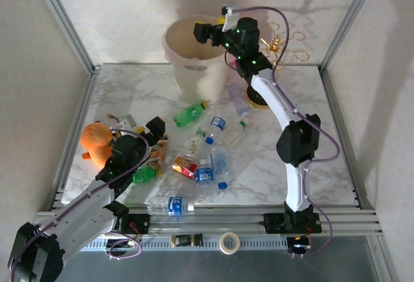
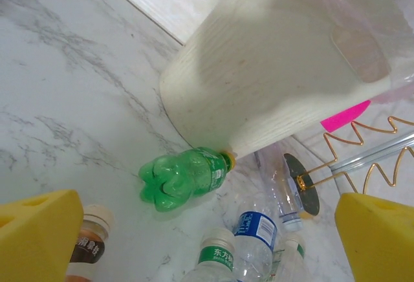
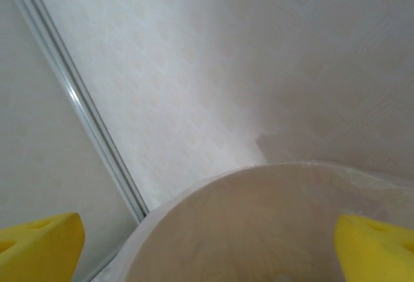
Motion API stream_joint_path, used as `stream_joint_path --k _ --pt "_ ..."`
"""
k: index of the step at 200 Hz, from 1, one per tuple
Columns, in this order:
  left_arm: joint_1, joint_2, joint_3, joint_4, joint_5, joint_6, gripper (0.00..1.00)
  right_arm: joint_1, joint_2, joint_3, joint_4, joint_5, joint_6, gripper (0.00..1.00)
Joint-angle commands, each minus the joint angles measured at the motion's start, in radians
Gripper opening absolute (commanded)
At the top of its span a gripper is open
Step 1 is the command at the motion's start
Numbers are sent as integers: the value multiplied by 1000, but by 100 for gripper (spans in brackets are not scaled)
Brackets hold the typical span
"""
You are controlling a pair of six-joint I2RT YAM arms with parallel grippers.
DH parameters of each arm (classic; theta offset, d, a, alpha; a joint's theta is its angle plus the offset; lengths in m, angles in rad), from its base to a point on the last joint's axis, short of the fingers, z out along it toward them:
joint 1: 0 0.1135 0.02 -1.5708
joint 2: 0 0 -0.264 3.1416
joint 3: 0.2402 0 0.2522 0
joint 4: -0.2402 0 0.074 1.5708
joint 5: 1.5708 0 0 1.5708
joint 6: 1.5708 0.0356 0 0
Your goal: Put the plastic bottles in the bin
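Over the bin (image 1: 194, 75), my right gripper (image 3: 207, 246) spread wide, holding nothing, left gripper (image 2: 207, 230) nearer me than the bin, equally wide, empty among plastic bottles (image 1: 204, 171).

I work over a white, grey-veined marble tabletop (image 1: 129, 85). Pale, faintly patterned walls (image 1: 129, 10) close it in at the far side, left and right, joined by slanting aluminium posts (image 1: 65, 20). Grooved aluminium rails (image 1: 213, 218) run along the near edge. Soft shadows fall on the far wall.
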Motion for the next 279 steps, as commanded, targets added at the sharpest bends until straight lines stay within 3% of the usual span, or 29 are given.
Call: stream_joint_path --k 1,52,122,154,217,250,279 --pt "9 -36 6 -72 -36 -31 100 18 -126 -122 44 16 -36 99" --pt "9 -122 66 -361 -98 -111 100 43 -348 -471 59 42 -36 99" --pt "8 -129 251 -915 -112 -340 100 81 -572 -950 203 182 32 99" --pt "8 -123 308 -1102 -148 -436 100 82 -595 -1037 205 240 55 99" --pt "6 -84 311 -1356 -143 -641 100 81 -595 -1085 117 490 55 99" --pt "7 -108 299 -1469 -134 -786 100 77 -622 -1163 183 469 42 99" --pt "8 -171 197 -1413 -64 -908 100 78 -631 -1206 221 428 35 99"
